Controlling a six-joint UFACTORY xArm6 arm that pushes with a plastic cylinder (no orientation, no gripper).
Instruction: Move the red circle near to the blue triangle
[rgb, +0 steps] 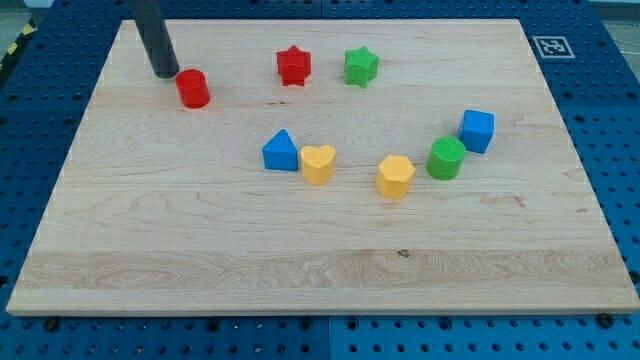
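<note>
The red circle (192, 88) is a short red cylinder at the upper left of the wooden board (200, 250). My tip (166, 73) stands just to its upper left, very close to it or touching; I cannot tell which. The blue triangle (281, 151) lies near the board's middle, to the lower right of the red circle, with a wide gap between them. A yellow heart (318, 163) sits right beside the blue triangle on its right.
A red star (293, 66) and a green star (360, 67) sit near the view's top. A yellow block (395, 176), a green cylinder (446, 158) and a blue cube (477, 130) form an arc at the right.
</note>
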